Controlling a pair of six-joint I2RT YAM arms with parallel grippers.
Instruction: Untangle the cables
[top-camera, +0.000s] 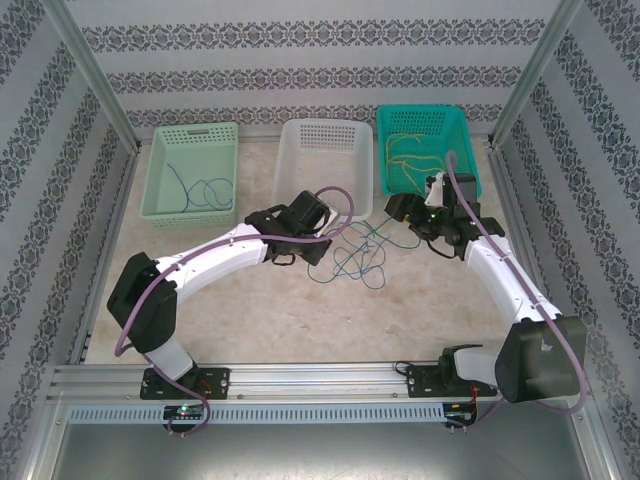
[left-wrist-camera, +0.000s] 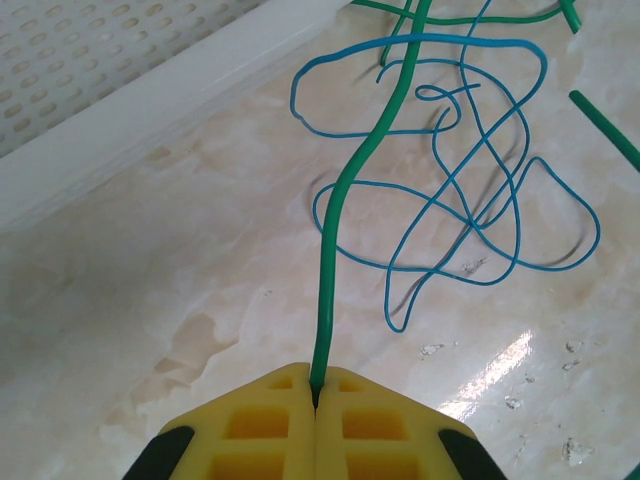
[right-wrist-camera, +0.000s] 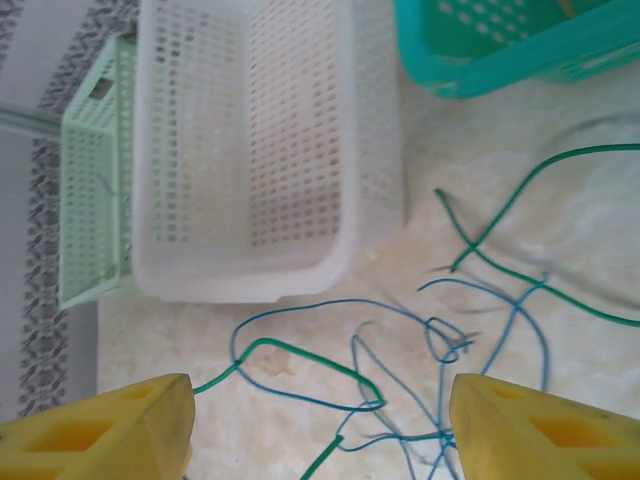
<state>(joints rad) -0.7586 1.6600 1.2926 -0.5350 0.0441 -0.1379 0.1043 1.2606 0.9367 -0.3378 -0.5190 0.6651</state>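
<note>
Aluminium rail (top-camera: 320, 378) | glossy marbled table (top-camera: 300, 320), cables (top-camera: 355, 255) tangled | patterned wallpaper walls (top-camera: 300, 60)

**A robot lab's fenced test cell**

Two white robot arms (top-camera: 215, 258) sit bolted to an aluminium rail (top-camera: 300, 378) at the near edge of a marble-look tabletop (top-camera: 300, 320). Metal frame posts (top-camera: 90, 72) and patterned wall panels (top-camera: 300, 60) box the space in. Three plastic baskets (top-camera: 318, 122) line the far side.

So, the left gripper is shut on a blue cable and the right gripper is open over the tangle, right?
No: the left wrist view shows the left gripper shut on a green cable, not blue. The right gripper is open over the tangle.
</note>
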